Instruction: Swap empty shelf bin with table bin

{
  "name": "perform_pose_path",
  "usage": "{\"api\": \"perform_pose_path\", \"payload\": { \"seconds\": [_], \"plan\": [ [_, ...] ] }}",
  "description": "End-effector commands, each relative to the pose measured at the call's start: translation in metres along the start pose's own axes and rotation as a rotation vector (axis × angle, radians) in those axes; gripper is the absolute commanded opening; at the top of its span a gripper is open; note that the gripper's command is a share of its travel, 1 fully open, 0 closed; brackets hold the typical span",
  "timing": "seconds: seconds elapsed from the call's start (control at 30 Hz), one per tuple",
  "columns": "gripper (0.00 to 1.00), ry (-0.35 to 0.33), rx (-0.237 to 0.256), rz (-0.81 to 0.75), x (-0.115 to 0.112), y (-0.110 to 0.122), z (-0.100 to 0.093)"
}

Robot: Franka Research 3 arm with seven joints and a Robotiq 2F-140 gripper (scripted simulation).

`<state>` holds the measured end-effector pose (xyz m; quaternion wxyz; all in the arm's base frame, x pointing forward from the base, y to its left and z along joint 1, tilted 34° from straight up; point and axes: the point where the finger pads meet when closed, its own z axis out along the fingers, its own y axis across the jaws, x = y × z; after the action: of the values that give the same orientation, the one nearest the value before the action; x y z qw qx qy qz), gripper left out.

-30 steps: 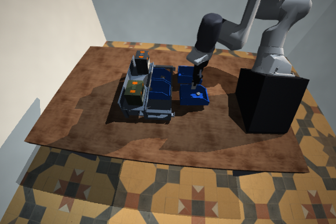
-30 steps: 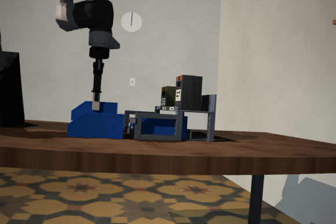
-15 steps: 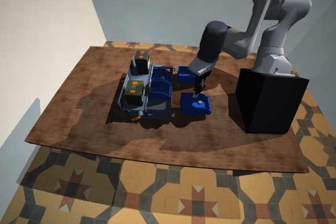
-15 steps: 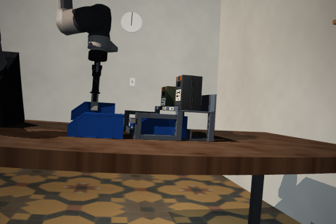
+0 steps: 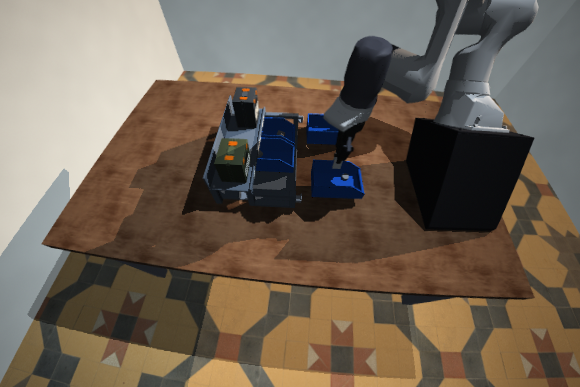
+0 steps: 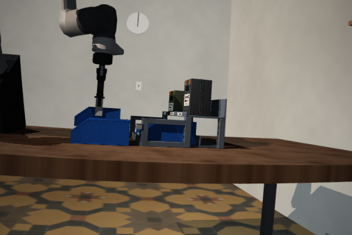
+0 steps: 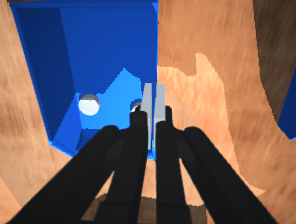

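Note:
My gripper [image 5: 338, 164] [image 6: 99, 112] [image 7: 154, 96] is shut on one side wall of the blue open bin with parts [image 5: 325, 191] [image 6: 110, 114] [image 7: 100, 40], one finger inside, one outside. The bin hangs above the table top, roughly level, open front towards the robot's base. Round pale parts [image 5: 345, 177] [image 7: 89, 105] lie in it. Another blue open bin [image 5: 320, 138] [image 6: 100, 134] [image 7: 290, 120] stands on the table beside it, apart from it; I see no parts in it. The grey shelf [image 5: 272, 199] [image 6: 187, 134] has a vacant place at its end nearer the top camera.
Blue bins [image 5: 277, 126] [image 5: 275, 155] stand side by side in the shelf's other places. On the shelf's upper board stand a dark case [image 5: 245, 113] [image 6: 197, 98] and a green case [image 5: 232, 162] [image 6: 175, 101]. Brackets jut from the shelf's front corners.

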<state>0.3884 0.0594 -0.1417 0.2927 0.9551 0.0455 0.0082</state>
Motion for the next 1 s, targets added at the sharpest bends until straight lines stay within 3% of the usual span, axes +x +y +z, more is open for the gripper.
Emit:
{"api": "perform_pose_path", "payload": {
  "seconds": [0.0,0.73,0.97],
  "plan": [
    [0.0,0.001,0.001,0.012,0.002,-0.001,-0.001],
    [0.0,0.001,0.001,0.012,0.005,-0.002,-0.001],
    [0.0,0.001,0.001,0.012,0.031,-0.002,-0.001]
  ]
}}
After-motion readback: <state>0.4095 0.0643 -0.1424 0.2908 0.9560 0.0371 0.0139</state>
